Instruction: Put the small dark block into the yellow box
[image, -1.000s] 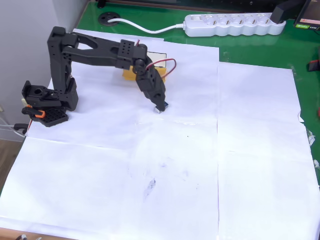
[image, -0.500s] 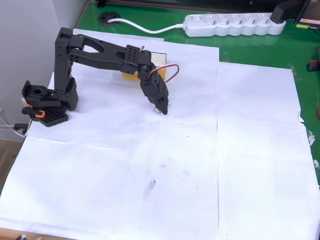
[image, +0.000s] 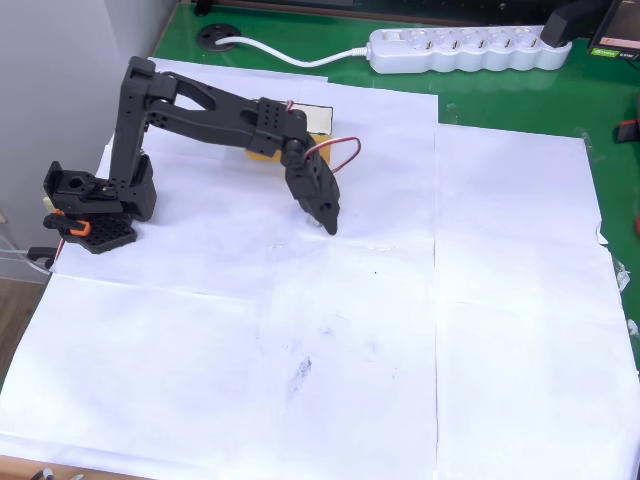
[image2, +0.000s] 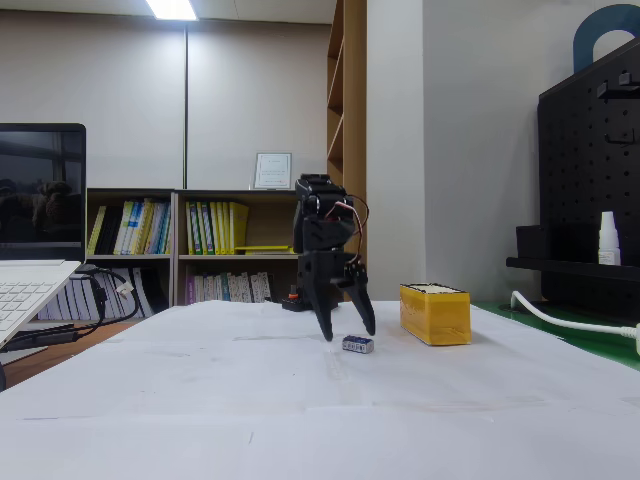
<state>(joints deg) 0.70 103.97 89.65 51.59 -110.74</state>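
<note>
Gripper (image2: 347, 331) spread wide above the small dark block (image2: 357, 344), holding nothing. Descending off-centre, 1 finger could knock it away from the yellow box (image2: 434, 313).

from overhead my arm (image: 215, 115) covers most of the yellow box (image: 262, 155); i only get a yellow sliver under the forearm and a pale corner behind it. the small dark block (image: 318, 226) is nearly hidden by the gripper (image: 326, 222), just a pale speck at the tip, and i cannot tell if they touch. in the fixed view the laptop (image2: 35, 255) is cut off by the left edge, and the block's (image2: 357, 344) markings are too small to read.
</note>
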